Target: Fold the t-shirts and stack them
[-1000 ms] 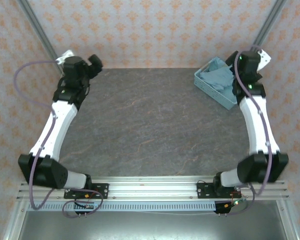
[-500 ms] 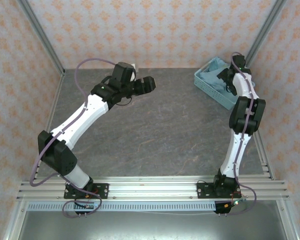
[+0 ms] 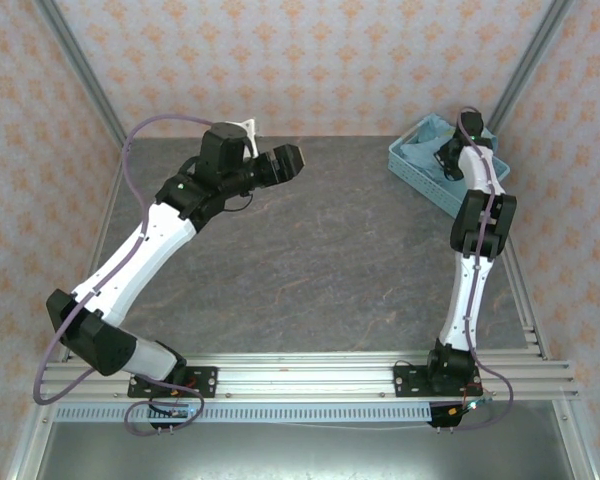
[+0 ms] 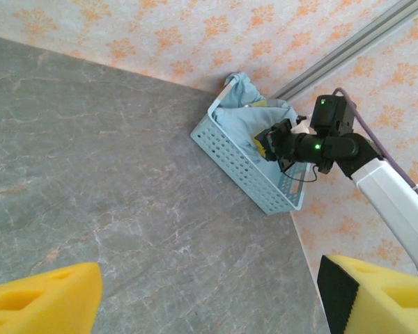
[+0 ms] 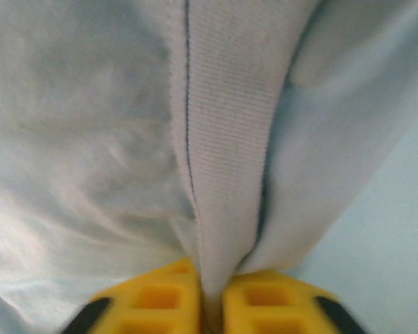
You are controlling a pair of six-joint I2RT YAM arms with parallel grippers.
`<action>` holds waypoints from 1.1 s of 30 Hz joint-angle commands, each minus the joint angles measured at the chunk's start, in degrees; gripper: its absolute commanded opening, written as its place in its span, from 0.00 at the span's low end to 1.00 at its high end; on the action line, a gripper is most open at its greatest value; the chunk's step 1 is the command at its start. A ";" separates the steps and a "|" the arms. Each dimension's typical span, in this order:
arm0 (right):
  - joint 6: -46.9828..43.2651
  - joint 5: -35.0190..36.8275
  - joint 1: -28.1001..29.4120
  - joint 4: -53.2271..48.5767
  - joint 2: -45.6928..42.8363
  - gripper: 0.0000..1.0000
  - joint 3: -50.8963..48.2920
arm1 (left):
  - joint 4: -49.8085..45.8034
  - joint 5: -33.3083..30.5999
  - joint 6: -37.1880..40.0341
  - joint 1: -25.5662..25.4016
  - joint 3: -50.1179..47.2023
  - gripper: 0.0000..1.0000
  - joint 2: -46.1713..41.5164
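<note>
Blue t-shirt (image 5: 76, 139) (ribbed band (image 5: 226, 139)) pinched by right gripper (image 5: 210, 306) inside basket (image 4: 244, 170).

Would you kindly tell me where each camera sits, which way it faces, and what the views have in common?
Top external: above and behind the bases, looking down on the table, both arms, the left gripper and the basket.
Left wrist: on the left arm, facing across the table towards the basket; its own yellow fingers are spread, and the right gripper is in the basket.
Right wrist: pressed close to the t-shirt, its fingers pinching a ribbed fold.
Shared: top external and left wrist both show the basket and the right gripper.
</note>
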 commanded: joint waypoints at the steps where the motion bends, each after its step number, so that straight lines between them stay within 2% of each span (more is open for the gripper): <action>1: 0.51 1.52 -0.20 3.25 -6.15 0.00 -0.74 | -1.76 -2.10 1.57 -0.10 -1.84 0.81 -1.96; 9: -0.93 7.22 2.78 5.88 -21.80 0.00 -4.83 | -5.14 -5.53 3.00 0.03 -2.00 0.78 -1.56; 13: -2.77 10.62 5.32 5.44 -29.95 0.00 -4.61 | -6.54 -7.54 3.53 0.06 -1.42 0.78 -1.14; 16: -4.26 10.41 6.42 5.97 -35.13 0.00 -1.76 | -7.91 -8.76 3.97 0.46 -0.87 0.78 -0.94; 21: -8.28 6.89 7.71 3.18 -39.23 0.00 10.62 | -9.35 -10.56 4.50 0.70 -1.02 0.77 -1.80; 27: -5.04 -4.13 9.07 3.69 -40.79 0.00 21.74 | -12.63 -15.27 4.35 1.42 -1.67 0.77 -3.89; 30: -3.40 -9.02 12.94 2.46 -41.19 0.00 23.19 | -14.63 -17.70 3.57 2.76 -2.20 0.78 -5.46; 33: -5.87 -10.30 21.26 0.61 -42.17 0.00 21.41 | -15.50 -19.64 2.96 4.42 -3.40 0.78 -7.96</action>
